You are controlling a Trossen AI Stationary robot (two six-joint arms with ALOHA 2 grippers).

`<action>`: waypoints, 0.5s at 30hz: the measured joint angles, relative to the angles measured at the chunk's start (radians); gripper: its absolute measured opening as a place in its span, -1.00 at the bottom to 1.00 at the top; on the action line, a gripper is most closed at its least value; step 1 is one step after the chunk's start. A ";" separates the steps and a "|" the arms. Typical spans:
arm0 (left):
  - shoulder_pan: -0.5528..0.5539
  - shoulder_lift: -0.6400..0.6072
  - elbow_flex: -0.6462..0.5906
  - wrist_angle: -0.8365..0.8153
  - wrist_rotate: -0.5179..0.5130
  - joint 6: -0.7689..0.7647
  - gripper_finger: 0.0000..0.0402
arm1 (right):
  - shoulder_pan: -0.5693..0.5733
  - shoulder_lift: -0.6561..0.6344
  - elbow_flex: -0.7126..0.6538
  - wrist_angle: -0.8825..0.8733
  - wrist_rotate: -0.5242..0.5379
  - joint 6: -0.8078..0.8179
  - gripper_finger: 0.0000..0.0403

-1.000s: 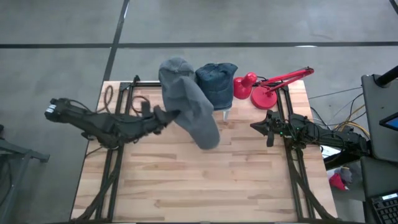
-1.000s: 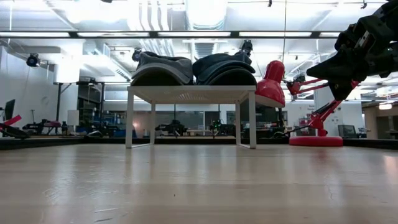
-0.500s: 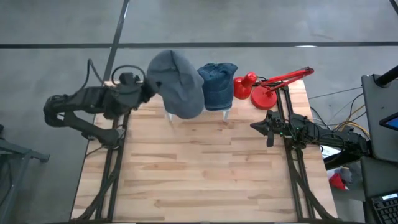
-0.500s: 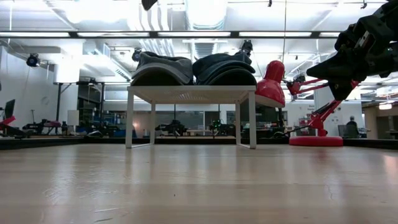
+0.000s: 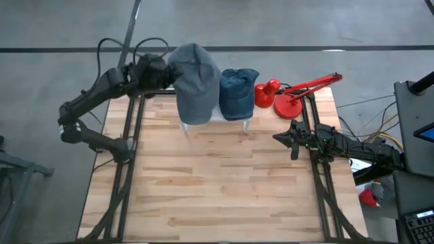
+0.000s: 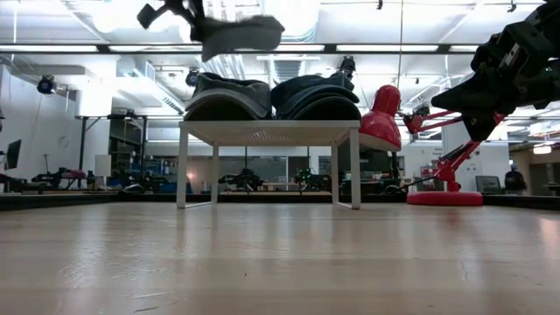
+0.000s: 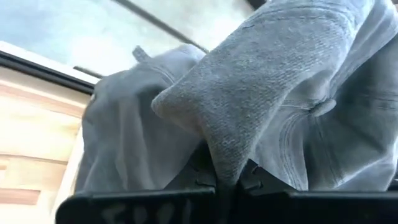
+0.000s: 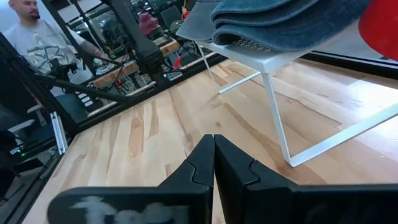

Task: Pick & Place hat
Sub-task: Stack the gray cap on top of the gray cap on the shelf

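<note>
A grey cloth hat [image 5: 196, 85] is in my left gripper [image 5: 165, 73], which is shut on it above the left part of a white wire stand [image 6: 271, 131] near the table's far edge. In the low view the hat [image 6: 238, 35] hovers over a second grey cap [image 6: 229, 94], which lies on the stand beside a blue denim hat [image 6: 315, 94]. The high view hides the lower grey cap under the held hat. My right gripper [image 5: 293, 139] is shut and waits above the table's right side. My left gripper [image 7: 225, 180] pinches a narrow fold at the grey hat's edge [image 7: 224, 165] between its two fingers. It comes from the table's left, slanting downward. The hat is lifted clear and reaches from the fingers toward the right, above the cap on the stand.
A red desk lamp [image 5: 291, 95] stands at the far right, right of the stand, its arm reaching toward the right edge. The wooden tabletop [image 5: 217, 183] spreads out in front of the stand. A person [image 8: 28, 31] shows beyond the table.
My left gripper has drawn back from the table's middle toward the far left corner, keeping its hold. The grey hat, which draped down in front of the stand, has swung over the stand's left part and now shows at the top of the low view.
</note>
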 joint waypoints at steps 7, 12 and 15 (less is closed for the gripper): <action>0.190 0.077 0.023 0.001 0.213 0.075 -1.00 | 0.000 0.000 0.000 0.000 0.000 -0.002 -0.96; 0.263 0.128 0.053 -0.001 0.325 0.120 -1.00 | 0.000 0.000 0.000 0.000 0.000 -0.002 -0.96; 0.281 0.151 0.095 -0.003 0.354 0.151 -1.00 | 0.000 0.000 0.000 0.000 0.000 -0.002 -0.96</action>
